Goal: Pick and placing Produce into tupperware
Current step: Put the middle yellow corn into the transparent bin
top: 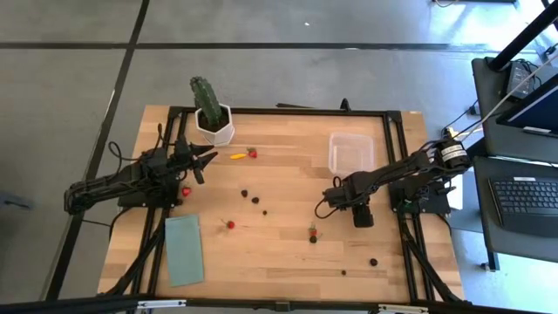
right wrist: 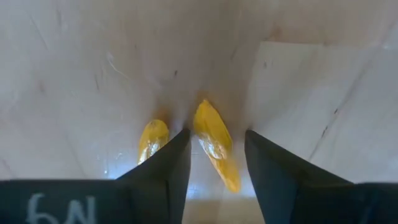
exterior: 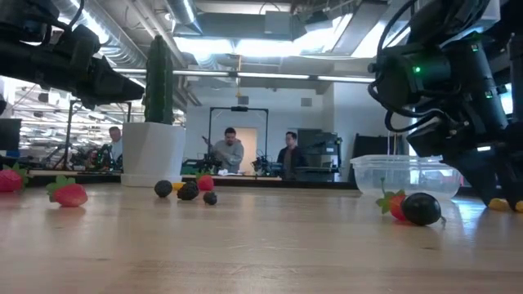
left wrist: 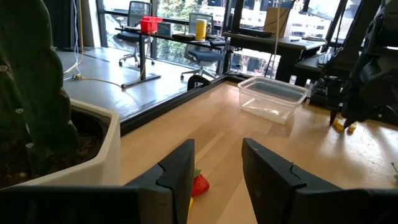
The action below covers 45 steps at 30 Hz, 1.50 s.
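Observation:
The clear tupperware stands on its base near the table's far right, also in the low view. My right gripper points down at the table just near of it, open. In the right wrist view its fingers stand on either side of one yellow piece; a second yellow piece lies just outside one finger. My left gripper is open, level above the table beside the cactus pot, facing a strawberry and a yellow piece.
Scattered on the wood are dark berries, a strawberry, a strawberry with a berry and berries near the front right. A red piece lies by the left arm. A green pad lies front left. People stand in the room behind.

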Each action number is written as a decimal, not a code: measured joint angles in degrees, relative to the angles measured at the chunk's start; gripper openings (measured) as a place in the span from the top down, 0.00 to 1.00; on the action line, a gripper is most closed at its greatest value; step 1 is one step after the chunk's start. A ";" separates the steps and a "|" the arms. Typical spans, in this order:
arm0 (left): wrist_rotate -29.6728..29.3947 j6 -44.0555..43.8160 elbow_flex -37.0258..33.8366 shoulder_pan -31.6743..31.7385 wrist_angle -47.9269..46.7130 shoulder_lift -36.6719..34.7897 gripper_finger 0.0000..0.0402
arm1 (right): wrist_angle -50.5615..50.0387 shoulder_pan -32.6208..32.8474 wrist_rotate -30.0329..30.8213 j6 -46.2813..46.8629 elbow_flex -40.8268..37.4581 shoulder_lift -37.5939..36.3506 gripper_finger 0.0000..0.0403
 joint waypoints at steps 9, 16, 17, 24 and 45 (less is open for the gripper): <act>-0.01 0.00 0.00 0.00 0.00 0.00 0.69 | -1.17 0.00 -0.47 -0.01 0.96 0.27 0.94; -0.02 -0.01 0.00 0.01 0.00 0.00 0.69 | -6.11 -1.58 -0.81 -1.40 6.43 -2.26 0.97; -0.02 0.00 0.00 -0.01 0.00 -0.02 0.69 | -7.43 -2.34 -0.78 -1.40 7.80 -3.10 0.97; -0.41 0.00 0.00 -0.01 0.00 -0.02 0.69 | -9.19 -11.59 -0.12 1.87 17.82 -11.83 0.98; -1.70 -0.11 0.02 0.01 0.04 -0.02 0.69 | -5.58 -45.00 5.04 10.10 19.50 -9.65 0.98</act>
